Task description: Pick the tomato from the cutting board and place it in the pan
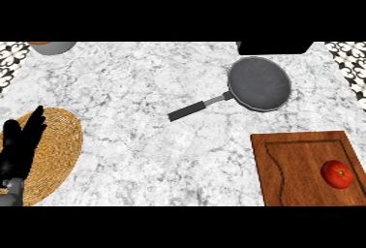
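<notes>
So we have yet to reach for the tomato (337,174), which sits near the right edge of the cutting board (293,164), well apart from the pan (259,83) that lies beyond it with its handle pointing down-left. Our left hand (20,145) rests open over the woven mat (61,145), holding nothing; the right hand is out of sight. We judge it best to bring the right hand in over the tomato and curl the fingers round its sides so it cannot roll.

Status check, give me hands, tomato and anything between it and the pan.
Left hand open, resting over woven mat; right hand out of view. Tomato on cutting board, untouched. Pan empty, bare counter between.
</notes>
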Robot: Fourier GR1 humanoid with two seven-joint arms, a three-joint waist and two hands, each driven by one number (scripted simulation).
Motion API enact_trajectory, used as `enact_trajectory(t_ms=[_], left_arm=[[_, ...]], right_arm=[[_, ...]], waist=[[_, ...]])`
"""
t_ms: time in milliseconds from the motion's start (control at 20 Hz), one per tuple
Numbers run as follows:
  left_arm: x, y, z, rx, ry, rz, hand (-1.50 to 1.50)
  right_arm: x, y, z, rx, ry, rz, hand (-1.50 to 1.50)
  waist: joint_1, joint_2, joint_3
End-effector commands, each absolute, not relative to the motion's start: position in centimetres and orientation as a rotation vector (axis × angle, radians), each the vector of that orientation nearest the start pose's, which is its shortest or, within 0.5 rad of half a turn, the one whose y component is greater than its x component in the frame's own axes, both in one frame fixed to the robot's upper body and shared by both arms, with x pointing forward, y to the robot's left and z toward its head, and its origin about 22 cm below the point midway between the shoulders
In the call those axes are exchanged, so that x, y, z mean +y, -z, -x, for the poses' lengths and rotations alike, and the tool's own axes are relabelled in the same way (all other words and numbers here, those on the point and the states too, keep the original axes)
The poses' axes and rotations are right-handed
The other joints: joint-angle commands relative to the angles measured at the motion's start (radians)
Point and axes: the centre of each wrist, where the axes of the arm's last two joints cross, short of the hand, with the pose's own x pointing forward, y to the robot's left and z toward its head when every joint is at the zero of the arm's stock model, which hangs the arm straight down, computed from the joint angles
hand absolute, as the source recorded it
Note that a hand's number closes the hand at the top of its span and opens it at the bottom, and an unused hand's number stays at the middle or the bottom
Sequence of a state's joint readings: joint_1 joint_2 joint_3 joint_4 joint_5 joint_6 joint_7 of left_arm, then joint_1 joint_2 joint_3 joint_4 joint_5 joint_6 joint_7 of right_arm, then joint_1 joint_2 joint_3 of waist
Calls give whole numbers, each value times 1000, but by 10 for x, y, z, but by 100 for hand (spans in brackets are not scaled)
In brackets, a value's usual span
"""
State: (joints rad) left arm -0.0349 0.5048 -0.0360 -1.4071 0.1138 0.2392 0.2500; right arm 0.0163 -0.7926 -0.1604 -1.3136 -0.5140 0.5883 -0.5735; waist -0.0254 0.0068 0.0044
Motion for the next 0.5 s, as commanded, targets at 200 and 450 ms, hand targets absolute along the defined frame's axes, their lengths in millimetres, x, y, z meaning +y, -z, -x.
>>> enact_trajectory(t_ms=[200, 450], left_arm=[[340, -12, -259, -1197, 85, -489, 0], [344, -17, -266, -1216, 94, -482, 0]], right_arm=[[-481, -150, -226, -1766, -930, 64, -150], [-463, -191, -237, -1566, -1269, 253, -150]], waist=[[14, -6, -4], [31, -3, -5]])
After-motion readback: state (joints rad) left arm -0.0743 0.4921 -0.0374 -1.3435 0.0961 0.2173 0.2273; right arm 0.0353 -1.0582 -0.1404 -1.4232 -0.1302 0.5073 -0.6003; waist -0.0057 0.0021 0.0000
